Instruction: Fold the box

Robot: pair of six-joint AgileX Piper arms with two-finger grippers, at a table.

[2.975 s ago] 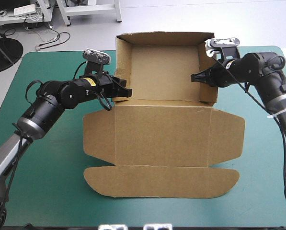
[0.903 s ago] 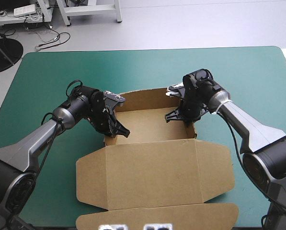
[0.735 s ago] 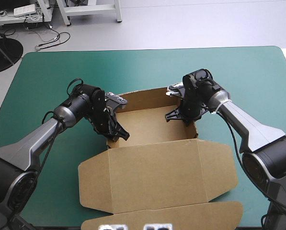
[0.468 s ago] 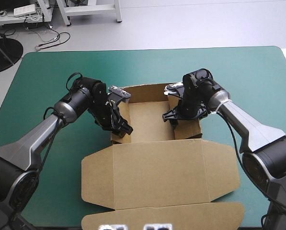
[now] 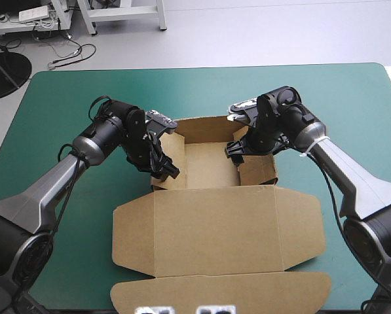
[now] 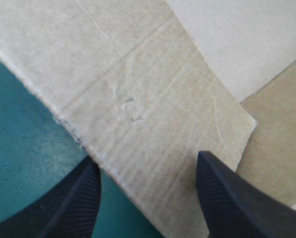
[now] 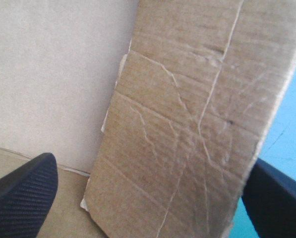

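STEP: letting go of the side walls of the box (image 5: 205,163), at the worktop (image 5: 64,98) centre, lid (image 5: 215,226) flat toward 6 o'clock | left tool (image 5: 166,171): fingers apart astride the 9 o'clock wall (image 6: 138,99), clamping nothing | right tool (image 5: 234,152): likewise wide apart astride the 3 o'clock wall (image 7: 187,124) | NEXT: probably lift both tools away from the walls | CHANGE: box is nearer centre than earlier

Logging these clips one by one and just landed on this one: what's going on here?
Two robot arms are folding a brown box on the teal-green table. Its far half already stands as an open tray with walls raised, while the lid lies flat toward the near edge. The left gripper is at the tray's left side wall and the right gripper at its right one. In each wrist view the fingers stand apart with that wall between them.
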